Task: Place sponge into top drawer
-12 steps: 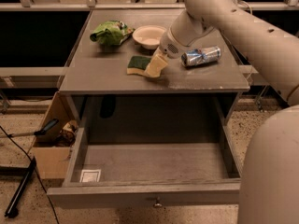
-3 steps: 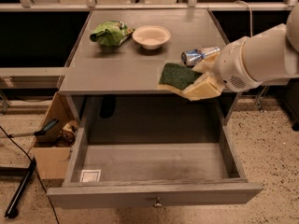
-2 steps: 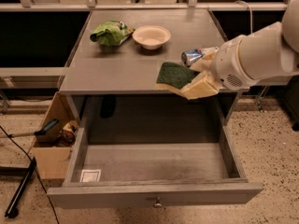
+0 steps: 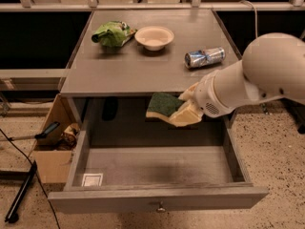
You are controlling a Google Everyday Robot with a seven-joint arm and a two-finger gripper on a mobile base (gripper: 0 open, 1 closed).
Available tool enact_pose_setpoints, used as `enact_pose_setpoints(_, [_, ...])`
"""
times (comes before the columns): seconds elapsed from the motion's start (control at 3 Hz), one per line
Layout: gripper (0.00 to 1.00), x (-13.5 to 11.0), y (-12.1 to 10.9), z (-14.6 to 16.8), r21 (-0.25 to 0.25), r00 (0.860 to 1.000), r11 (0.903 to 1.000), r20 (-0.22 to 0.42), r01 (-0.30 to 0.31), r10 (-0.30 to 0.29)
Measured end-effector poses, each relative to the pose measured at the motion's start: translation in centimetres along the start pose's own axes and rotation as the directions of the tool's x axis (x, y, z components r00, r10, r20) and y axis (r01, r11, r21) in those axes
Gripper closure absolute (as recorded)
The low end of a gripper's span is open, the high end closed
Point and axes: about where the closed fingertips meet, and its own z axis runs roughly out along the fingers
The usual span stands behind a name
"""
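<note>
The sponge (image 4: 162,105), dark green on top with a pale yellow foam layer, hangs in the air over the back of the open top drawer (image 4: 157,168), just out past the tabletop's front edge. My gripper (image 4: 183,112) is shut on the sponge's right end, its pale fingers (image 4: 186,116) showing beneath it. The white arm comes in from the right. The drawer is pulled fully out, with a white sticker (image 4: 92,179) on its floor at front left and a small knob (image 4: 160,207) on its front.
On the grey table (image 4: 119,73) lie a light green snack bag (image 4: 112,34), a white bowl (image 4: 154,36) and a crushed can (image 4: 205,57). A cardboard box (image 4: 52,144) with tools stands on the floor at left.
The gripper has carried the sponge off the tabletop and out and left, from over the table's right front to past its edge, over the open drawer.
</note>
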Motion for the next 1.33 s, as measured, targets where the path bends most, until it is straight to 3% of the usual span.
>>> enact_pose_setpoints(1.0, [1.00, 3.7, 4.3, 6.5, -0.104, 0.995, 0.9896, -0.025, -0.100, 0.097])
enact_pose_setpoints(1.33, [1.00, 4.6, 4.6, 9.0, -0.099, 0.993, 0.9884, -0.020, -0.115, 0.113])
